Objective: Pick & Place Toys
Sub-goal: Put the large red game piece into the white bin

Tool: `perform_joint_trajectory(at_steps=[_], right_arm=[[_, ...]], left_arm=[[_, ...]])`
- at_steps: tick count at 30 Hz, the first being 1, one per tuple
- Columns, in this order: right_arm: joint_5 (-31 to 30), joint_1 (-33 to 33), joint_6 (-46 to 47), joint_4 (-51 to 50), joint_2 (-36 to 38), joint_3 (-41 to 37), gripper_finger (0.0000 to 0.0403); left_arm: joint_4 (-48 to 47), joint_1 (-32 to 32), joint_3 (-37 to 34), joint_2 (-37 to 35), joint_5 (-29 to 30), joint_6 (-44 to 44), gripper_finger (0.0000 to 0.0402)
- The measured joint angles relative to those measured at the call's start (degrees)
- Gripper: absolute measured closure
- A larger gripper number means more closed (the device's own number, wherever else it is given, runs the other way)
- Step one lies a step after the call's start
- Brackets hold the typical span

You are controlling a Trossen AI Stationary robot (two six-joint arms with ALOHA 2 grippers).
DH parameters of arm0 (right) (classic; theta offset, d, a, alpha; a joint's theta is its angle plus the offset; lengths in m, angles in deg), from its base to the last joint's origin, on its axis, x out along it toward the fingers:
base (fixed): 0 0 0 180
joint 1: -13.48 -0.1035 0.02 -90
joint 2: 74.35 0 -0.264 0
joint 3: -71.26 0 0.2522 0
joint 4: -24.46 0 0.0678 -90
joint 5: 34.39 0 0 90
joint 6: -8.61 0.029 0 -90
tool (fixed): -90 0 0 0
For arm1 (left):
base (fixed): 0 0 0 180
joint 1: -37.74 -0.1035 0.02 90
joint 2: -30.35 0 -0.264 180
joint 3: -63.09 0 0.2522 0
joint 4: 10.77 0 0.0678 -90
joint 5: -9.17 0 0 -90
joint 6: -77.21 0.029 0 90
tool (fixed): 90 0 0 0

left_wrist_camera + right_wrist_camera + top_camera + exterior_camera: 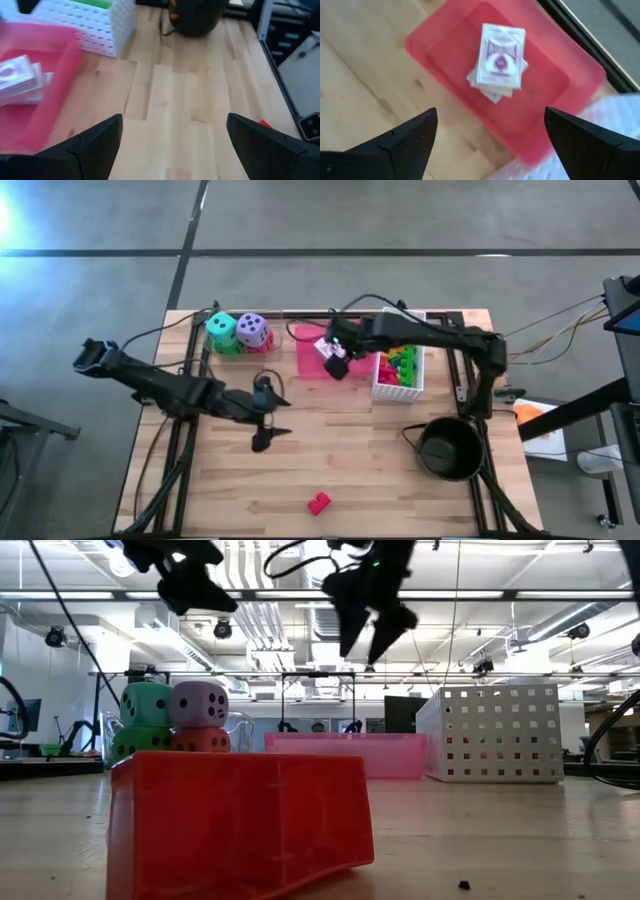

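Observation:
Both grippers hang open above the table and touch nothing. My right gripper (338, 360) (490, 135) is over the pink tray (308, 355) (545, 95), where a small stack of card packs (500, 57) (17, 80) lies flat on the tray's floor. My left gripper (270, 418) (172, 140) hovers over bare wood at the table's middle left. A teal die (221, 329) (147, 705) and a purple die (253, 330) (200, 703) sit on top of a green die (135, 743) and a red die (203, 741) at the far left. One red brick (318, 502) (240, 820) lies near the front edge.
A white mesh basket (385, 388) (490, 735) filled with coloured bricks stands right of the pink tray. A black round pot (450, 448) (195, 17) sits at the right, toward the near edge. A black frame rail runs along the far edge, behind the tray.

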Motion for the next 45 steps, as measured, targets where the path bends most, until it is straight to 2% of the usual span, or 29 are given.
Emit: perform_joint_trajectory(at_steps=[9, 15, 23, 28, 33, 35, 40, 45], right_arm=[[-4.3, -8.6, 12.7, 2.8, 17.1, -19.5, 0.0049], [-6.9, -16.0, 19.0, 15.0, 26.1, -31.6, 0.0049], [-10.3, -21.1, 19.6, 28.3, 31.2, -41.9, 0.0048], [-10.3, -21.9, 20.2, 31.4, 31.4, -44.9, 0.0048], [-9.8, -21.9, 20.2, 31.1, 29.0, -44.7, 0.0048], [-9.7, -22.0, 20.2, 31.2, 27.9, -43.9, 0.0048], [-9.0, -22.0, 17.9, 30.8, 25.2, -40.8, 0.0048], [-5.2, -22.3, 14.7, 29.9, 24.3, -37.9, 0.0048]], left_arm=[[0.4, 4.0, 7.9, 12.4, -0.9, 1.3, 0.0041], [0.1, 7.3, 11.6, 20.5, -0.2, 1.4, 0.0041], [0.0, 9.6, 14.8, 29.9, 0.7, -0.5, 0.0041], [0.8, 9.8, 16.1, 33.6, -5.0, -3.5, 0.0041], [2.3, 10.8, 17.8, 36.4, -11.1, 3.9, 0.0041], [1.7, 10.7, 18.4, 37.1, -13.3, 0.3, 0.0041], [0.0, 9.2, 21.4, 37.5, -15.8, -19.3, 0.0042], [0.7, 10.1, 24.9, 38.6, -14.4, -20.9, 0.0042]])
